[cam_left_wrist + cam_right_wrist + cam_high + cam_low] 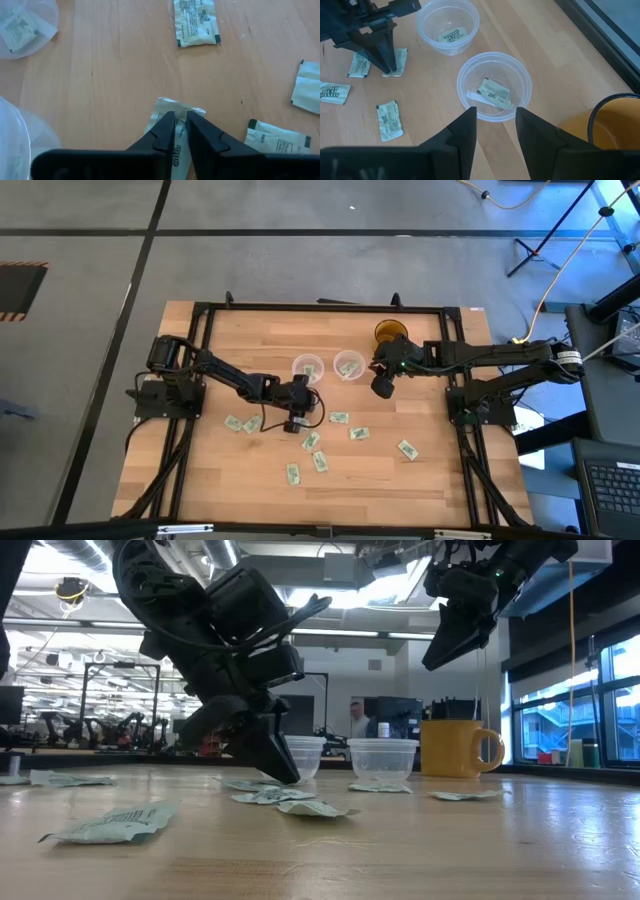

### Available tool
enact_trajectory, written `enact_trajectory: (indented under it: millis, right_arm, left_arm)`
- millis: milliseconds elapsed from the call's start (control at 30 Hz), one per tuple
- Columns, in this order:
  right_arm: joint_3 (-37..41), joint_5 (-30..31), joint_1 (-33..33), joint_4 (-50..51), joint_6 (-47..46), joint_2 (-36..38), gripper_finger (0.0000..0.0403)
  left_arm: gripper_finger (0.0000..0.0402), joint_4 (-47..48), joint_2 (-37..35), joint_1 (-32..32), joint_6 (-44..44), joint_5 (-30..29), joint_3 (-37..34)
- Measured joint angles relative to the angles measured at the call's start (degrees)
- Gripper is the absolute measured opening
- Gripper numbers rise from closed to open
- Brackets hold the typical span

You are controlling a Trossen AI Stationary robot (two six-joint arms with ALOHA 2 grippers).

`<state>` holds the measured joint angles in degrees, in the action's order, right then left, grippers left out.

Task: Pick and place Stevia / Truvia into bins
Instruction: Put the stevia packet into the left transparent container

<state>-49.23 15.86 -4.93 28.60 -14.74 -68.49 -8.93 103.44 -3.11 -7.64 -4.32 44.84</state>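
Worktop is pale wood strips inside a black frame, both arms reaching in toward the two clear bins near its middle.

Left gripper sits just beside the left bin, on the side away from the amber mug, tips down on the worktop. Its jaws are nearly closed, over one Stevia sachet not yet gripped that lies flat on the wood.

Right gripper hangs above the worktop just beside the right bin, between it and the mug side. Jaws parted, nothing between them.

Amber mug with handle stands just beyond the right bin, toward the worktop's far edge.

Bins stand side by side, close but apart. Left bin holds one sachet; right bin holds a sachet lying over a white one.

Loose sachets: about nine scattered flat on the worktop on the near side of the bins, most clustered around the left gripper, one lying well apart toward the right arm's base.
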Motion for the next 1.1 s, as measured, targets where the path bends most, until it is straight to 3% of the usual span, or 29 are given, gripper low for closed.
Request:
enact_trajectory:
  millis: [167,467,733,1100]
  right_arm:
    - [0.0,0.0,0.0,0.0,0.0,0.0,0.0139]
    - [0.0,0.0,0.0,0.0,0.0,0.0,0.0139]
    - [0.0,0.0,0.0,0.0,0.0,0.0,0.0139]
    - [0.0,0.0,0.0,0.6,0.2,0.0,0.0139]
  left_arm:
    - [0.0055,0.5,0.0,0.4,1.1,0.9,0.0]
    - [0.0004,2.9,-0.1,1.4,4.3,3.2,0.1]
    - [0.0002,3.0,-0.7,1.0,2.4,4.9,0.7]
    - [0.0002,10.1,-5.0,0.9,0.7,6.0,4.3]
